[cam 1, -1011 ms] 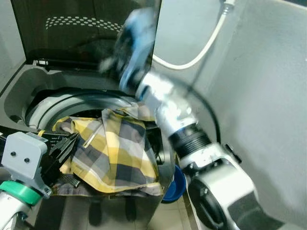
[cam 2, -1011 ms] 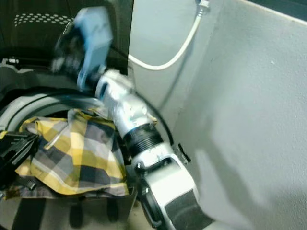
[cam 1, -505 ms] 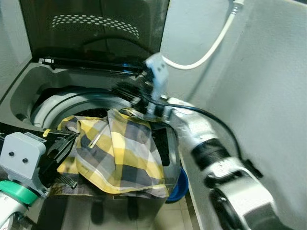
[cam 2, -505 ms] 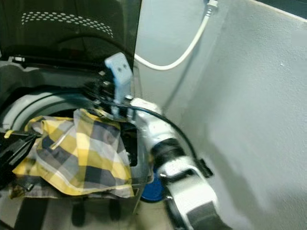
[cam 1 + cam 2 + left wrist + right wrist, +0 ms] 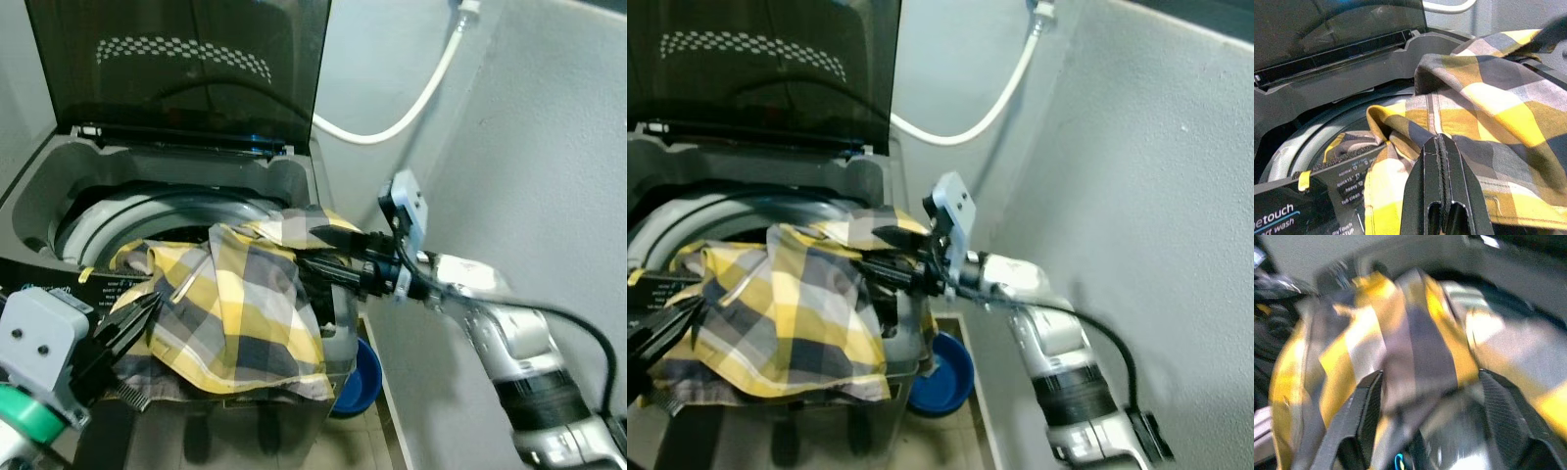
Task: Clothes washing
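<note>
The right pincer (image 5: 328, 262), high by the washing machine's lid (image 5: 196, 69) a second ago, now reaches in low with fingers spread around the right edge of the yellow plaid shirt (image 5: 235, 304), suggesting a grasp is starting. The rumpled shirt drapes over the machine's front rim (image 5: 59, 284), half outside the drum. The left pincer (image 5: 122, 333), pressed together, touches the cloth's other side.

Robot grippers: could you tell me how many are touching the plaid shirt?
2. The left gripper presses its left side; the right gripper straddles the plaid shirt at its right side.
</note>
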Controlling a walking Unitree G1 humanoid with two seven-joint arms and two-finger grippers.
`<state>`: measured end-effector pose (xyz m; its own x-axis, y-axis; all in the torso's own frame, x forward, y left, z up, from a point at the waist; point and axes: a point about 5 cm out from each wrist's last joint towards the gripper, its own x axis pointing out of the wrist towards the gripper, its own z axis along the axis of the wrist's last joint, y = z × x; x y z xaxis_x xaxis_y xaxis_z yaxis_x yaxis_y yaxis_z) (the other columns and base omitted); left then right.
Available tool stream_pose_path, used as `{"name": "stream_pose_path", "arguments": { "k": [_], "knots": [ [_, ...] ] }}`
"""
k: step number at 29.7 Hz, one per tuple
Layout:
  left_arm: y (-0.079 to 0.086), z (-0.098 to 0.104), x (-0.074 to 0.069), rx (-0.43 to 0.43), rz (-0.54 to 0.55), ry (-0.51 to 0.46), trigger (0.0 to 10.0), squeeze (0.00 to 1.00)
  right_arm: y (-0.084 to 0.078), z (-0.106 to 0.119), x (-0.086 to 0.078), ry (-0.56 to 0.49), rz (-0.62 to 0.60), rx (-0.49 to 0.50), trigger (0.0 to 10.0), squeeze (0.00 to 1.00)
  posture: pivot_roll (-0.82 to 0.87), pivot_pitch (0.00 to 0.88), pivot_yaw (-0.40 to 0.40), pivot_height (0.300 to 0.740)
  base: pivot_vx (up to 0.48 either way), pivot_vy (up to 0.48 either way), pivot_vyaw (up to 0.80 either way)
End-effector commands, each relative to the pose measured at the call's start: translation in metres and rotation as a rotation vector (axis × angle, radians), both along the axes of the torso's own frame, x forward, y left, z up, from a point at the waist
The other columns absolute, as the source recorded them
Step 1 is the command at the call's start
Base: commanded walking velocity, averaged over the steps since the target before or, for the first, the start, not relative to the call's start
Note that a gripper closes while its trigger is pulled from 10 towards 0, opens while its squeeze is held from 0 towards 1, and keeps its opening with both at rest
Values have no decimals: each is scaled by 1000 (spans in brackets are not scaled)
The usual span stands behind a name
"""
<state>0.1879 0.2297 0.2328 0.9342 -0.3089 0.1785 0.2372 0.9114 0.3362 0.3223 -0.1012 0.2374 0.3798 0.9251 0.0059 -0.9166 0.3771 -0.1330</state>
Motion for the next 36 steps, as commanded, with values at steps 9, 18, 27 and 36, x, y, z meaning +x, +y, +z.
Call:
{"name": "stream_pose_path", "arguments": {
  "k": [9,18,27,36],
  "knots": [
    [-8,1,-4,-11,-26,-9,10000,0,17,-28,-11,9,-35,-136,10000,1000,103,58,-125,740,0,0,0],
    [-10,0,-5,-15,-25,-10,10000,0,33,-39,-5,-9,-151,-112,10000,0,110,54,-132,740,0,0,0],
    [-10,0,-5,-18,-20,-14,10000,0,64,-35,-9,47,-85,12,0,0,115,54,-136,740,0,0,0],
    [-11,-1,-6,-21,-14,-14,10000,0,79,-27,-12,76,-36,97,0,0,112,57,-136,740,0,0,0]
  ]
}}
